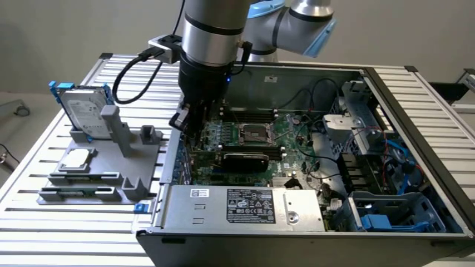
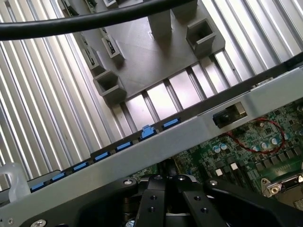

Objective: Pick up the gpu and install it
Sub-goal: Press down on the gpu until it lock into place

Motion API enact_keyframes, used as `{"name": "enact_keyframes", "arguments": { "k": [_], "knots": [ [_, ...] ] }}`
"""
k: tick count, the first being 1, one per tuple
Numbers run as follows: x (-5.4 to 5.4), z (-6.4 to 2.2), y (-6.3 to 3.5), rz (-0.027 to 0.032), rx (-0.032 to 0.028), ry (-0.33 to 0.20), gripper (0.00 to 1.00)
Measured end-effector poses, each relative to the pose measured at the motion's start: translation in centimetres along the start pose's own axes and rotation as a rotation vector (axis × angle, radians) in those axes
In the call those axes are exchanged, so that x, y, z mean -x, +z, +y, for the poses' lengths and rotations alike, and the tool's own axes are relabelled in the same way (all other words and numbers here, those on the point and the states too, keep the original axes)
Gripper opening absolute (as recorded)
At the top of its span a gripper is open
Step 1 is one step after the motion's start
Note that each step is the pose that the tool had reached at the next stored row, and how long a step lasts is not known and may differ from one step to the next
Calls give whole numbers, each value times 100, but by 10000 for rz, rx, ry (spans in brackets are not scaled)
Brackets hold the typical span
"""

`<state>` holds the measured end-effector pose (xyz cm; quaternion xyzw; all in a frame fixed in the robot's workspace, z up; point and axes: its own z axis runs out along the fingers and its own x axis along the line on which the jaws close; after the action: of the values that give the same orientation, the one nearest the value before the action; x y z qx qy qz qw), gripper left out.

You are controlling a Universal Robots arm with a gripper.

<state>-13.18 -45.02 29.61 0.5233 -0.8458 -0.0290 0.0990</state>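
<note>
The silver-and-black robot arm reaches down into the open grey metal computer case (image 1: 415, 105), at its left wall in the exterior view, and its black gripper (image 1: 194, 125) hangs low over the left edge of the green motherboard (image 1: 252, 144). The black fingers (image 2: 163, 198) stand pressed together, fully closed, with nothing between them. The gpu (image 1: 245, 161), a flat card with a glossy black rounded shroud, sits on the near half of the motherboard, just nearer than the square silver processor socket (image 1: 252, 133) and a little to the right of the gripper (its exact seating is hard to judge). In the wrist view the case's grey side rail with its row of blue clips (image 2: 142, 132) runs across just beside the fingers. On the slatted aluminium table (image 1: 44, 222), left of the case, a grey plastic parts holder (image 1: 111, 183) carries an upright silver hard drive with blue rails (image 1: 83, 111) and a small square silver processor chip (image 1: 77, 159).
</note>
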Motion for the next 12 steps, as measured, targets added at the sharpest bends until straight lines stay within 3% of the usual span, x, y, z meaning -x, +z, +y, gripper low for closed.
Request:
{"name": "enact_keyframes", "arguments": {
  "k": [7, 12],
  "knots": [
    [12, -31, -69, 18, 42, 15, 11],
    [71, -153, -124, 24, 51, 15, 11]
  ]
}}
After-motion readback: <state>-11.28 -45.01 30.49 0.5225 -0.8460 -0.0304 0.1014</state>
